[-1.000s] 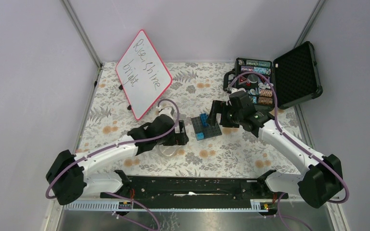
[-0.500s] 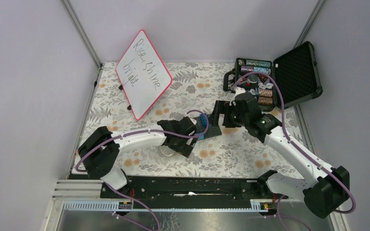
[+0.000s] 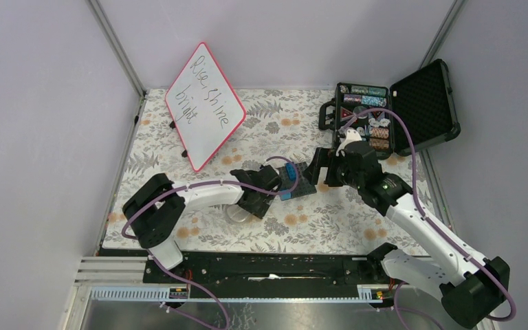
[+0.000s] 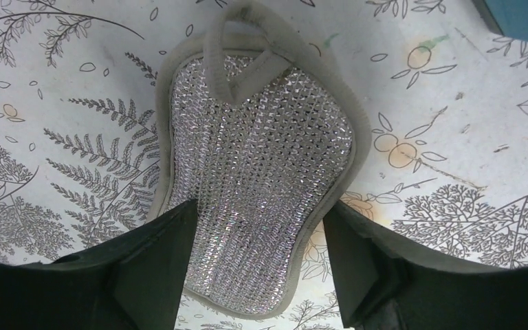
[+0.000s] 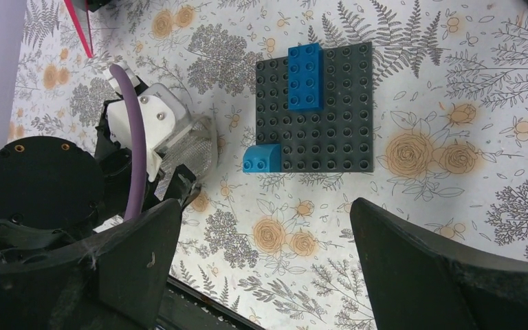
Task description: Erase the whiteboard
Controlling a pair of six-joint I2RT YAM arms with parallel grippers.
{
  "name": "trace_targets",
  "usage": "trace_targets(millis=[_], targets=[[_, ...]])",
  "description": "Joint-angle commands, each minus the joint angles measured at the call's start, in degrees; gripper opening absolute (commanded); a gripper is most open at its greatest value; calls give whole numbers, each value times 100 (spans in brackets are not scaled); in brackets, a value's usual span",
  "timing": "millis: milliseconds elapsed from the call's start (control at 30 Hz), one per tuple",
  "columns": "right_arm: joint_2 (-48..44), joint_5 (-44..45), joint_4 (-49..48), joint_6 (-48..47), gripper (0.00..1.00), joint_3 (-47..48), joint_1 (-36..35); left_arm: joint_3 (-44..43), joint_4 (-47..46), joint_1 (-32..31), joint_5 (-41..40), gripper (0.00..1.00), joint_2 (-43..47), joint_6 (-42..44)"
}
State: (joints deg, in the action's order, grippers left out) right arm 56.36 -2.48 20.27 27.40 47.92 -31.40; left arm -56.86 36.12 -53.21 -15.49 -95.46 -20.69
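The whiteboard (image 3: 205, 104) leans at the back left, white with a red frame and black handwriting. Its red edge shows in the right wrist view (image 5: 80, 29). A silver mesh scrub pad (image 4: 261, 158) with a grey rim and loop lies flat on the floral mat. It also shows in the top view (image 3: 236, 214) and the right wrist view (image 5: 187, 148). My left gripper (image 4: 261, 275) is open and low over the pad, one finger on each side of its near half; in the top view it (image 3: 245, 207) is left of the baseplate. My right gripper (image 3: 320, 166) is open and empty, hovering right of the baseplate.
A dark brick baseplate (image 3: 294, 181) with blue bricks (image 5: 306, 75) sits mid-mat between the grippers. An open black foam-lined case (image 3: 400, 106) holding small items stands at the back right. Metal frame posts and grey walls bound the mat.
My left arm has swung right and folded in, bringing its gripper down over the scrub pad. My right arm has shifted slightly right and to the front.
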Motion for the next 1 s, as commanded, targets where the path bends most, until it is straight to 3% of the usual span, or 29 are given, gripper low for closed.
trace_targets(millis=[0,133,333,467,633,833,967], targets=[[-154,113,-204,-70,100,-46,-20,42,-351,-6,-144,65,-126,-235],[-223,171,-206,-76,100,-71,-16,299,-473,-29,-116,45,-150,-383],[-103,221,-241,-99,100,-122,-16,361,-503,-35,-175,23,351,-495],[-30,170,-343,-45,100,-184,-15,342,-484,-34,-345,0,711,-539],[82,187,-404,-67,100,-225,-23,233,-271,-34,-948,0,1201,-650],[393,112,-766,-279,100,-276,-9,-19,35,40,-1761,0,2398,-723],[813,-761,-1368,-85,100,-278,-24,-556,330,418,-1810,0,2961,-551]])
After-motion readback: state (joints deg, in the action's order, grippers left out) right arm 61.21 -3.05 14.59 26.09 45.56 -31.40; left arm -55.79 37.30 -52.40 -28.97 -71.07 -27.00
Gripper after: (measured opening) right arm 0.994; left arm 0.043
